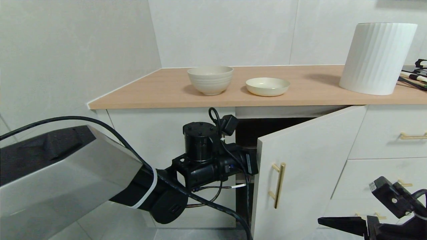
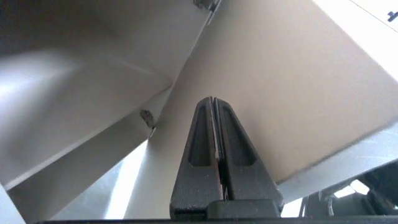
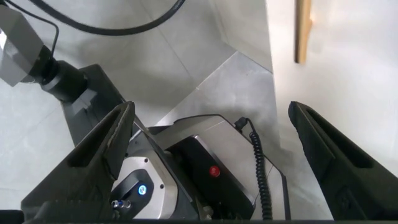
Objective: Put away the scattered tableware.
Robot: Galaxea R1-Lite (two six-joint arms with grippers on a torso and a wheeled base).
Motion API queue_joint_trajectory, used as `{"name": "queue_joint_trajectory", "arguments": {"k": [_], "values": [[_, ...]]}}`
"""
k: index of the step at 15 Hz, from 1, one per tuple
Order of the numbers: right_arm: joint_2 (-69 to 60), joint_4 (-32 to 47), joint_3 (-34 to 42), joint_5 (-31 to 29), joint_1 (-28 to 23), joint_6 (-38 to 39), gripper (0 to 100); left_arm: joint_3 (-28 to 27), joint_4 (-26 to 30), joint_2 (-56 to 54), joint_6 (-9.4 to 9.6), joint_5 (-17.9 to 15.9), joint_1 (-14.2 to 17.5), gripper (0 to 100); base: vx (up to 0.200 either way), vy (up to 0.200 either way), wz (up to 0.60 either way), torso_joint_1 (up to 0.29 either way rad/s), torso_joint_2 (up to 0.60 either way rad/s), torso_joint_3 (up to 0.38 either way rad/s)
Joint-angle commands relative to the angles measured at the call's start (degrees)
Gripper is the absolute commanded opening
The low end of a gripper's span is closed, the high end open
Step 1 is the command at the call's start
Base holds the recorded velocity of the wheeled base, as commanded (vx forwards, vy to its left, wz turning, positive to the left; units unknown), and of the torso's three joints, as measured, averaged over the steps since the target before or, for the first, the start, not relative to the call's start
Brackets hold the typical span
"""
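Pale walls back a wooden counter set over a white cabinet.

The left gripper has its jaws pressed fully together with nothing between them. Its tip points at a pale panel inside the cabinet opening; I cannot tell whether it touches that panel. In the head view the left arm reaches in low from the left, and its wrist sits at the gap just beside the free edge of the door. That door stands swung partly open, with a brass handle upright near its free edge.

The right gripper has its jaws spread wide and holds nothing. It hangs low to the right of the door, over grey floor tiles, well apart from the tableware.

Up on the counter, the bowl stands upright toward the left, above the closed panel left of the cabinet opening. The dish, shallow and cream, sits just to its right, near but not touching. Farther right stands a tall ribbed white canister, and some utensils lie at the far right edge beside it.
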Motion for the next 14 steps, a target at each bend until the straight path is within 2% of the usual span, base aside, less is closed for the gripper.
{"name": "queue_joint_trajectory", "arguments": {"k": [1, 3, 6, 10, 12, 14], "values": [[0.16, -0.01, 0.06, -0.01, 0.04, 0.01, 100, -0.14, 0.03, -0.11, -0.01, -0.21, -0.09, 0, -0.2, 0.0, 0.0, 0.012, 0.0, -0.002], [0.24, -0.01, 0.06, 0.08, 0.12, 0.01, 100, -0.58, 0.11, 0.15, -0.01, -0.47, -0.09, 0, -0.2, 0.0, 0.0, 0.01, 0.0, -0.005], [0.24, -0.01, 0.06, 0.08, 0.04, 0.01, 100, -3.83, 2.84, 2.17, -0.01, -0.47, -0.09, 0, 0.0, 0.0, 0.0, 0.0, 0.0, 0.0], [0.24, -0.01, 0.15, 0.08, 0.04, 0.01, 100, -5.77, 3.54, 3.93, -0.01, -0.47, -0.09, 0, 0.0, 0.0, 0.0, 0.0, 0.0, 0.0], [0.24, -0.01, 0.15, 0.08, 0.04, 0.01, 100, -7.17, 6.53, 4.11, -0.01, -0.47, -0.26, 0, 0.0, 0.0, 0.0, 0.0, 0.0, 0.0], [0.16, -0.01, 0.06, 0.08, 0.04, 0.01, 100, -7.79, 7.59, 4.19, -0.01, -0.47, -0.88, 0, -0.2, 0.0, 0.0, 0.007, 0.0, 0.005]]}}
